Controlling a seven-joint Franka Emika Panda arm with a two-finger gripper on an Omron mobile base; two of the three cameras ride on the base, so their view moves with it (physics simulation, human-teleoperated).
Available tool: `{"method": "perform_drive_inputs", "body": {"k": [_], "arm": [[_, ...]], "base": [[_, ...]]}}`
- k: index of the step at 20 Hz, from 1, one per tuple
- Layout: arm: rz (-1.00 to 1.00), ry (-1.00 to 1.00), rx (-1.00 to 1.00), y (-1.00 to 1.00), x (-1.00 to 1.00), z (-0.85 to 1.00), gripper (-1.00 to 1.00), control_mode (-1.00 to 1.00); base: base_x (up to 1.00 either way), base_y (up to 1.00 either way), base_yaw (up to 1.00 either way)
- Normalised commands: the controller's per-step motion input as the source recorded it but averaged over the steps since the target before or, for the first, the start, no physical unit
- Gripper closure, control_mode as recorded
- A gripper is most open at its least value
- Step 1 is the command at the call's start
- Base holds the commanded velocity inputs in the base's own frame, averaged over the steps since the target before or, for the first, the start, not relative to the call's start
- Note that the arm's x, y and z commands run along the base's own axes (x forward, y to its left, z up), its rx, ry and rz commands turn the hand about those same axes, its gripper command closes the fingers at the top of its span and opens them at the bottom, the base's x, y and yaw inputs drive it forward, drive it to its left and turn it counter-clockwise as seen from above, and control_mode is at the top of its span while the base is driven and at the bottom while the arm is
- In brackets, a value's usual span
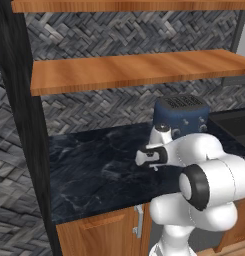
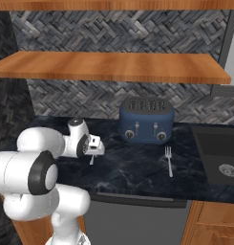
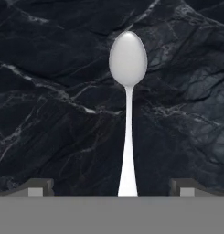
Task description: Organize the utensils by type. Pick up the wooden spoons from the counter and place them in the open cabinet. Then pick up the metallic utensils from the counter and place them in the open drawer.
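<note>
One spoon: silver metal spoon (image 3: pixel 127 87) lying on the black counter (image 3: pixel 49 91), centre of the hand view, bowl toward the top.
Tool: tool (image 3: pixel 111 187) spread wide, one tip either side of the handle, not touching.
Toaster: blue toaster (image 2: pixel 146 119) upper centre, right base view.
Fork: silver fork (image 2: pixel 169 160) lower right of the toaster.
</note>
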Motion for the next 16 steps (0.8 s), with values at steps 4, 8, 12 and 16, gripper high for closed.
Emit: {"method": "perform_drive_inputs", "body": {"k": [4,8,12,16], "arm": [[0.0,0.0,-0.04,0.0,0.18,-0.3,-1.0,-1.0],[0.0,0.0,-0.05,-0.01,0.16,-0.31,-1.0,-1.0],[0.0,0.0,-0.03,-0.01,0.22,-0.24,-1.0,-1.0],[0.02,0.0,0.0,-0.04,0.25,-0.12,-1.0,-1.0]], "base": [[0.0,0.0,0.0],[0.0,0.0,0.0],[0.0,0.0,0.0],[0.0,0.0,0.0]]}}
